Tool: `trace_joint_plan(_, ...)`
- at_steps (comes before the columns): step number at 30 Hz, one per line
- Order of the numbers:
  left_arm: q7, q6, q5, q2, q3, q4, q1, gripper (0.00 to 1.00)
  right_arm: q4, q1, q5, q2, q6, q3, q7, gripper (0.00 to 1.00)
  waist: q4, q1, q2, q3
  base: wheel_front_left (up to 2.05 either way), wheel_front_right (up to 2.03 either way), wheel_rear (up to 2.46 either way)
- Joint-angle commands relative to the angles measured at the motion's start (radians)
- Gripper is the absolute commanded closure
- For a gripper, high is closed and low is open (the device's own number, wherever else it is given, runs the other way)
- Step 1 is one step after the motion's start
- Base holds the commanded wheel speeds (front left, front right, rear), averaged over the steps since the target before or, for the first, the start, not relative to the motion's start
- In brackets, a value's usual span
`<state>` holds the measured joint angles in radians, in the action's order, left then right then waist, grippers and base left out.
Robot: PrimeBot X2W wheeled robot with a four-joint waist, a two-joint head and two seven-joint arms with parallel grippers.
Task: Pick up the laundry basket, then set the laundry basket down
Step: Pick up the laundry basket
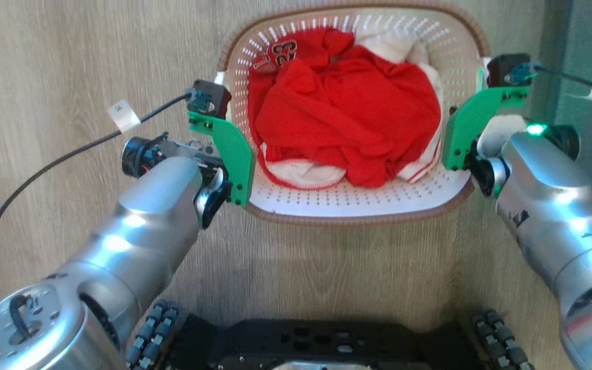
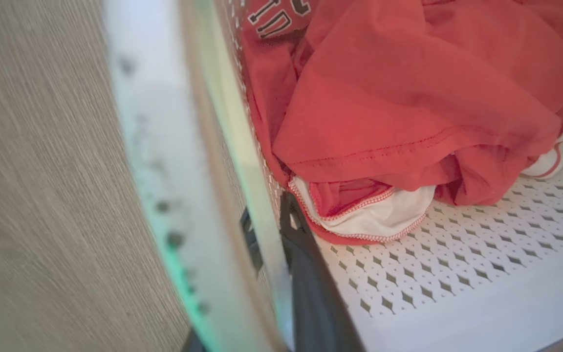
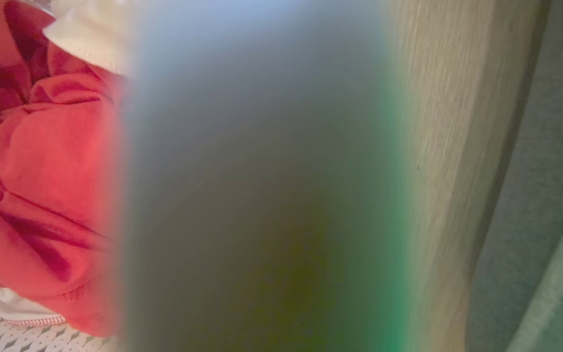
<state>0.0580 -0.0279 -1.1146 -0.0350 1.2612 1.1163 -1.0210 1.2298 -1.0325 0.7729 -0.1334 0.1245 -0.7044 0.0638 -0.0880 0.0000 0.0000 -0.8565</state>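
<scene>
**A basket of red clothes between two claws**

The small white plastic laundry basket (image 1: 352,198) has round corners, little holes all over its walls and a brown woven-look rim. It sits in the middle of the head view, just past the robot's flat black base (image 1: 327,339). Its far rim runs along the top edge of that view. I cannot tell if it rests on the floor or hangs a bit above it.

Inside lies a soft, crumpled red shirt (image 1: 345,108) with white trim. A white cloth (image 1: 393,46) peeks out behind it. The part of the basket's inside nearest the robot is bare.

The left claw (image 2: 268,217) is at the basket's left wall. One dark finger (image 2: 311,283) lies inside, flat against the wall. A bit of the other finger shows just outside, so the claw is pinched narrow on the wall.

The right claw (image 1: 460,139) is at the right rim, but its fingers are hidden. Its own camera sees mostly a grey and green blur up close. I cannot tell if it grips or not.

The pale wood-grain floor (image 1: 70,61) is open to the left of the basket, and between the basket and the base. On the right, a grey-green sofa (image 1: 584,51) starts just beside the basket. A thin black cable (image 1: 70,154) with a white tag hangs over the floor on the left.
</scene>
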Motion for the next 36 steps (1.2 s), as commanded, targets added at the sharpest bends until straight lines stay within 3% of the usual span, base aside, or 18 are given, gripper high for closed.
trace_joint_plan(1, -0.004, -0.023, 0.026, -0.015, 0.011, -0.026, 0.019, 1.00, -0.006, 0.073, -0.001, 0.019, 0.006, -0.031, 0.025, 1.00, 0.006, 0.0000, 0.0000, 0.043, 0.00, 0.00, 0.00)
trace_joint_plan(17, 0.088, -0.080, 0.042, -0.015, 0.018, 0.023, 0.170, 1.00, -0.013, 0.226, 0.113, 0.064, 0.006, -0.089, 0.189, 1.00, 0.044, 0.0000, 0.0000, 0.384, 0.00, 0.00, 0.00)
trace_joint_plan(36, 0.135, -0.102, -0.015, -0.015, 0.016, 0.065, 0.325, 1.00, -0.049, 0.382, 0.261, 0.083, 0.006, -0.133, 0.191, 1.00, 0.040, 0.0000, 0.0000, 0.704, 0.00, 0.00, 0.00)
